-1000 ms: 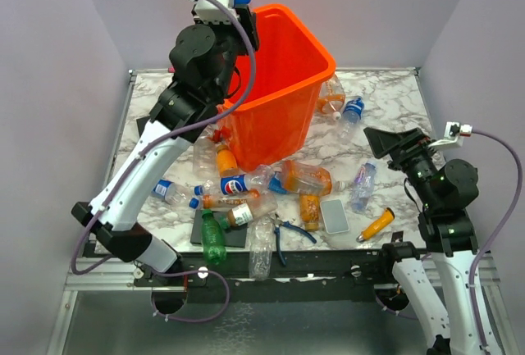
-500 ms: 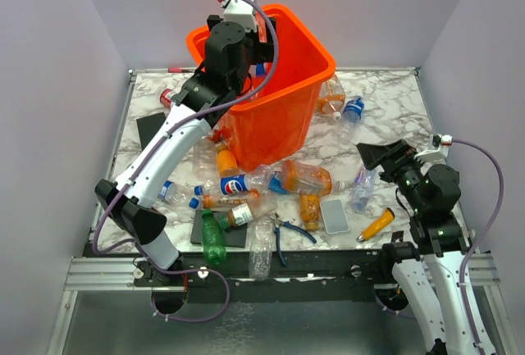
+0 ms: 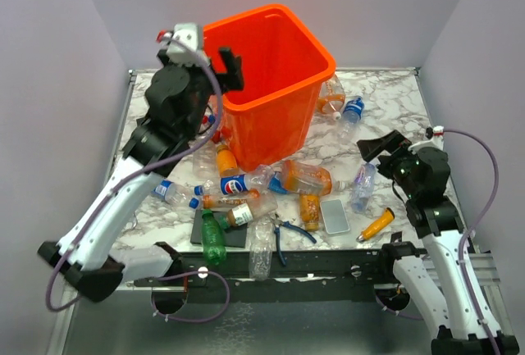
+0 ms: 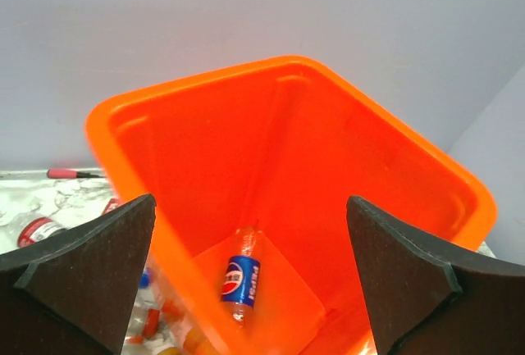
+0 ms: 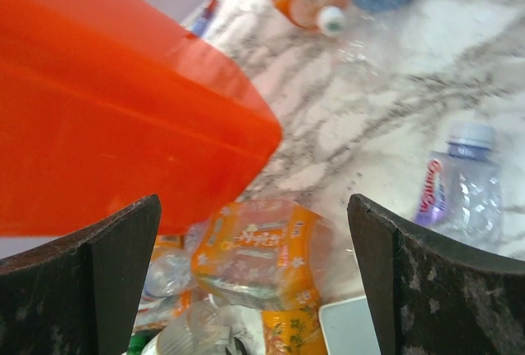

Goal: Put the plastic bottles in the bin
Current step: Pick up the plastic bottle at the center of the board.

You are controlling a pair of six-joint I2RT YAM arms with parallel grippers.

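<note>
- Orange bin (image 3: 271, 121): blue-label bottle (image 4: 242, 281) inside, on its floor.
- L gripper (image 3: 231, 70) wide, empty, at rim.
- R gripper (image 3: 381, 146) wide (empty), going for purple-label bottle; straddle mid-body, then close.

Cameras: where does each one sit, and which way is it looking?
Top external: above and behind the robot, looking down on the marbled table and big orange plastic bin; left arm and right arm show.
Left wrist: on the left arm, looking down into the bin at a blue-labelled clear plastic bottle; left gripper's black fingers show.
Right wrist: on the right arm, looking low across the table at the bin's side; right gripper's black fingers show.
Shared: top and left wrist both see inside the bin.
</note>
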